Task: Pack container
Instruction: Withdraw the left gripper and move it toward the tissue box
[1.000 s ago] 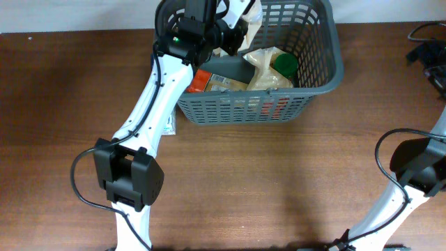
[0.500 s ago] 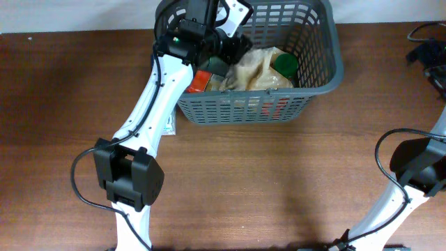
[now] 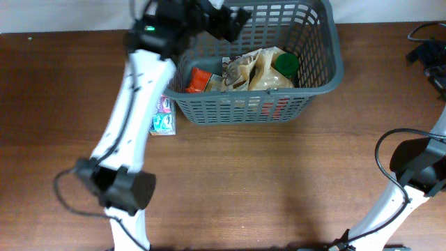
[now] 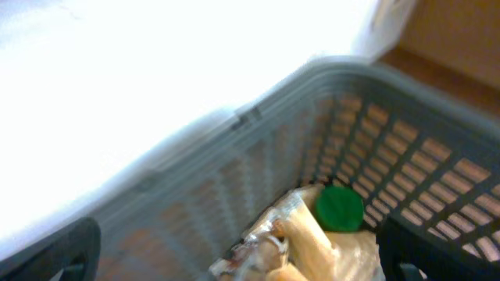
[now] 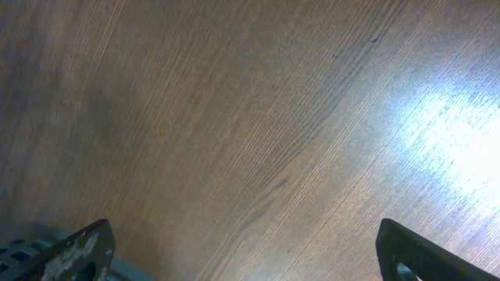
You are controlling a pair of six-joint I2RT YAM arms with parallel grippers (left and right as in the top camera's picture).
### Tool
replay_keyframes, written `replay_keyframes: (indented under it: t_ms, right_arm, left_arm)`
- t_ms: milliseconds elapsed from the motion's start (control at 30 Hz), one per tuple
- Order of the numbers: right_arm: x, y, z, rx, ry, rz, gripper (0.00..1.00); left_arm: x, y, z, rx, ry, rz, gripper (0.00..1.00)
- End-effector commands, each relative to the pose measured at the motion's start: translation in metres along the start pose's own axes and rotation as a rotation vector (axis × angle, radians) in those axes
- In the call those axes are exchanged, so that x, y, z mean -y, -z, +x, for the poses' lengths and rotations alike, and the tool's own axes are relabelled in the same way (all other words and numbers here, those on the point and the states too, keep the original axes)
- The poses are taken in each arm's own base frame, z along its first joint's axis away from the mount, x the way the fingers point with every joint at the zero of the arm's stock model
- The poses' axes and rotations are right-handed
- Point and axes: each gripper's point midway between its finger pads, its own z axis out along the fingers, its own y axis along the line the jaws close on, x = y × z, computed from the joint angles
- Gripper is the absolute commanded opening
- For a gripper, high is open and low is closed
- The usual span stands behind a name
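The container, a dark grey lattice basket, stands at the back middle of the table. Inside lie a clear bag of tan food, a green lid and an orange packet. My left gripper hovers open over the basket's back left corner, holding nothing. In the left wrist view its dark fingertips frame the basket wall, the green lid and the bag. My right gripper is at the far right, open over bare wood.
A small teal packet lies on the table against the basket's left front corner, beside my left arm. The right arm's base stands at the front edge, right of the middle. Brown tabletop extends in front of the basket.
My left gripper went from shut to open and lifted up and left out of the basket. The clear bag now lies loose inside. The teal packet is uncovered. The right arm is still.
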Motion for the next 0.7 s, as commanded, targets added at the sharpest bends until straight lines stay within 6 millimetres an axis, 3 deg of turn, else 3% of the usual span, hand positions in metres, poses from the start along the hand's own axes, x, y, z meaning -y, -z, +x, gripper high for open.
replay_keyframes:
  t_ms: [0, 167, 333, 433, 533, 667]
  right_arm:
    - [0.004, 0.006, -0.002, 0.021, -0.011, 0.010, 0.99]
    - [0.004, 0.006, -0.002, 0.021, -0.011, 0.010, 0.99]
    - [0.004, 0.006, -0.002, 0.021, -0.011, 0.010, 0.99]
    - [0.004, 0.006, -0.002, 0.021, -0.011, 0.010, 0.99]
    - [0.004, 0.006, -0.002, 0.021, -0.011, 0.010, 0.99]
    - [0.004, 0.006, -0.002, 0.021, -0.011, 0.010, 0.99]
  left_arm:
    - [-0.021, 0.097, -0.053, 0.119, -0.026, -0.145, 0.99]
    - [-0.079, 0.168, -0.008, -0.073, 0.060, -0.466, 0.99]
    - [-0.095, 0.222, 0.032, -0.182, 0.224, -0.553, 0.99]
    - [-0.109, 0.252, 0.050, -0.188, 0.400, -0.630, 0.99]
    - [-0.127, 0.280, 0.082, -0.226, 0.614, -0.723, 0.99]
    - [-0.133, 0.294, 0.121, -0.288, 0.818, -0.666, 0.99]
